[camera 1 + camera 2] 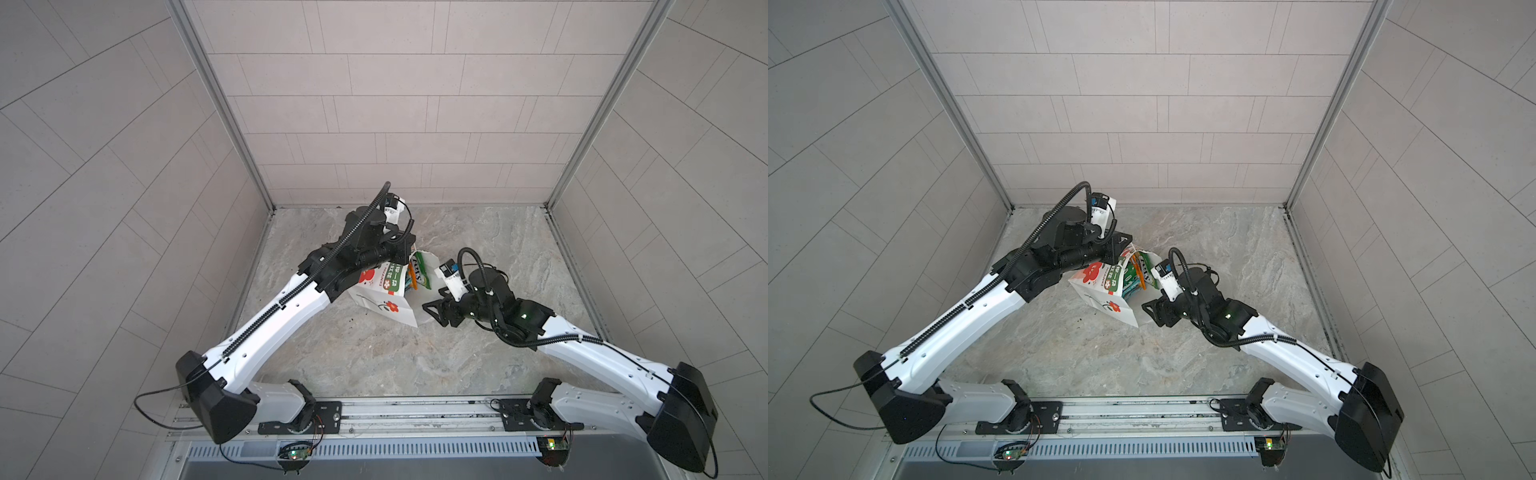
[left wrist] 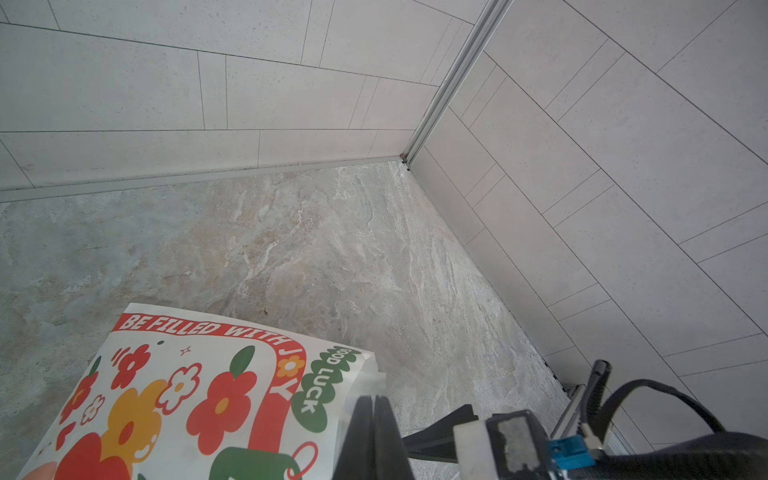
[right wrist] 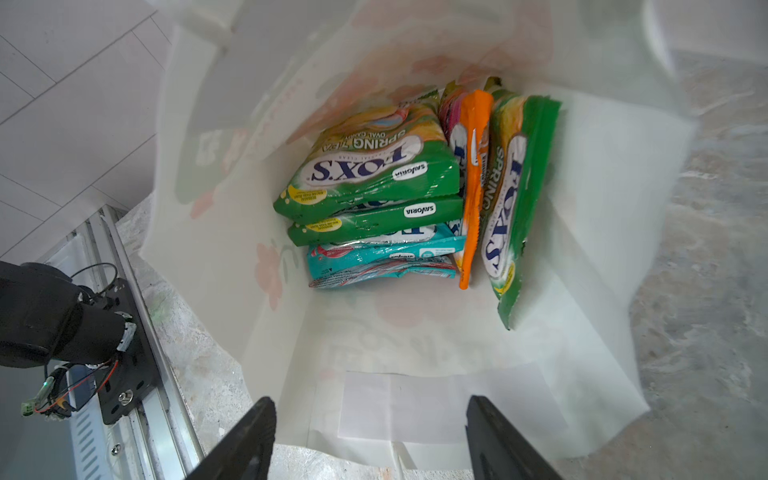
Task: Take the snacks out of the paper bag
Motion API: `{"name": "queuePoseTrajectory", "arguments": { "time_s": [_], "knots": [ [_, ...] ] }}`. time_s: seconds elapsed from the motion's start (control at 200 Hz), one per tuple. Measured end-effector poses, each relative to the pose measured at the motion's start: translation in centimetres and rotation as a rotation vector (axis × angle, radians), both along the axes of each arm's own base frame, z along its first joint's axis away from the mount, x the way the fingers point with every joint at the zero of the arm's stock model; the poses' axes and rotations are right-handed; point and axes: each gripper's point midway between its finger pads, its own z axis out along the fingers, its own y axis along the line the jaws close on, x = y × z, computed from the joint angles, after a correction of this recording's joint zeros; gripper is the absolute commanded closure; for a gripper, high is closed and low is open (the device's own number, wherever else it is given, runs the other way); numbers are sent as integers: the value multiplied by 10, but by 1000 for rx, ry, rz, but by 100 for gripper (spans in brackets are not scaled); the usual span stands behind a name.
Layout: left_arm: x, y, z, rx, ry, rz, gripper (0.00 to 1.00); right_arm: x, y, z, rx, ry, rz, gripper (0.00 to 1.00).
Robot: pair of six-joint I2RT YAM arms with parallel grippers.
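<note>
Six snacks (image 3: 395, 187) inside bag (image 3: 232, 257), none out yet: two green stacked on two teal, orange one and third green on edge just beside the stack, all bunched at the closed bottom. Bag mid-table (image 1: 374, 365), tipped over, mouth facing right, bottom toward left; packets also peeking through mouth in both top views. Left claw (image 2: 374, 419) pressed together at bag's far-left edge, seemingly pinching the paper, likely to keep bag propped and mouth gaping for the reach. Right claw (image 3: 370, 407) spread wide, empty, at near rim of mouth, aimed straight at the packets; probably lining up first pick, green on-edge packet nearest
</note>
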Motion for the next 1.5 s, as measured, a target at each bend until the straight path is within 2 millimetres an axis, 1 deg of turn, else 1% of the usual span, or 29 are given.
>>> {"name": "queuePoseTrajectory", "arguments": {
  "time_s": [0.15, 0.235, 0.515, 0.57, 0.61, 0.936, 1.101, 1.331, 1.496],
  "knots": [
    [0, 0, 0, 0, 0, 0, 100, 7, 7, -23, -51, 37, 10, 40],
    [0, 0, 0, 0, 0, -1, 100, 14, 9, -30, -77, 42, 4, 44],
    [0, 0, 0, 0, 1, -1, 100, 40, 8, -38, -138, -14, -70, 51],
    [0, 0, 0, 1, 1, -1, 100, 46, 8, -40, -153, -26, -81, 57],
    [-1, 0, 0, 1, 2, -2, 100, 49, 9, -41, -164, -35, -86, 59],
    [-1, 0, 0, 2, 2, -2, 100, 75, 7, -43, -206, -100, -166, 59],
    [-1, 0, 0, 2, 2, -2, 100, 86, 3, -48, -227, -118, -217, 60],
    [-1, 0, 0, 2, 2, -2, 100, 99, 2, -46, -209, -149, -288, 61],
    [-1, 0, 0, 1, 2, -1, 100, 109, 4, -57, -206, -152, -319, 63]
  ]
}}
